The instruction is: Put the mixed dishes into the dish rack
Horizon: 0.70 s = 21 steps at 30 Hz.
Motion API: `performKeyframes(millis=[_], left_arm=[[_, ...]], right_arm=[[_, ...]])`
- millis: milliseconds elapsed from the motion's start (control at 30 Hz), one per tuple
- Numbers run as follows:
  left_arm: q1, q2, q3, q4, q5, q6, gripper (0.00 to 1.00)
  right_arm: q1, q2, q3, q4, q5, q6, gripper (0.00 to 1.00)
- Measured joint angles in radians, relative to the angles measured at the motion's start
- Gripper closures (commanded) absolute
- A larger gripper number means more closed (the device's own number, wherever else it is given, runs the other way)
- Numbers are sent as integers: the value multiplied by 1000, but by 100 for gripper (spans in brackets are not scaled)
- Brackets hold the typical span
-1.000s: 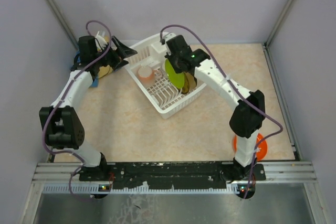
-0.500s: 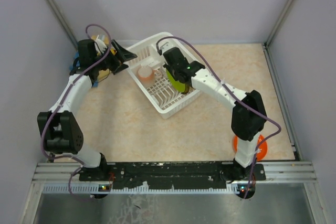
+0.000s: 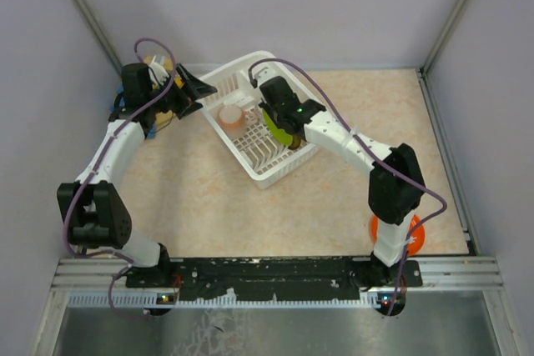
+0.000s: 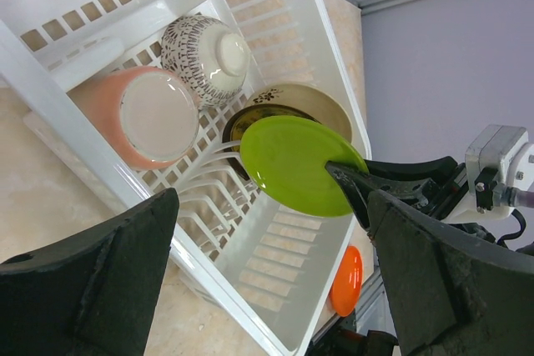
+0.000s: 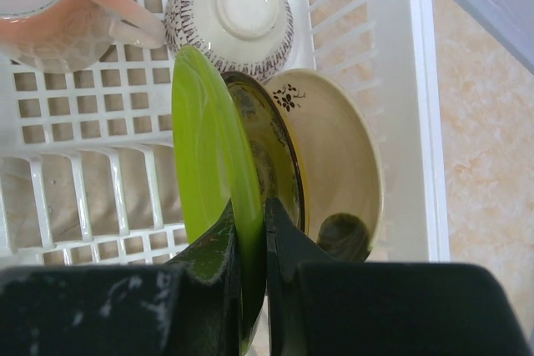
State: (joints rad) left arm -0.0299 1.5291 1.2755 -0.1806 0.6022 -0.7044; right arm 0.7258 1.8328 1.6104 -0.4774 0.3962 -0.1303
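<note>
one lime-green plate (image 5: 204,147), rim pinched by right claw (image 5: 250,204); bare ribs (image 5: 92,198) beside

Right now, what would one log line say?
right gripper: shut on green plate, standing in rack | left gripper: open

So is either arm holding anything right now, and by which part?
The right gripper pinches the lime-green plate by its rim, one of its fingers on each face. The left gripper is open, holding nothing.
</note>
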Motion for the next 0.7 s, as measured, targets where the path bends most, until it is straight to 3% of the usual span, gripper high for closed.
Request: performKeyframes(millis=[700], left_arm=[[0, -15, -26, -11, -8, 6, 0]], right_arm=[[11, 0, -55, 21, -32, 20, 100]])
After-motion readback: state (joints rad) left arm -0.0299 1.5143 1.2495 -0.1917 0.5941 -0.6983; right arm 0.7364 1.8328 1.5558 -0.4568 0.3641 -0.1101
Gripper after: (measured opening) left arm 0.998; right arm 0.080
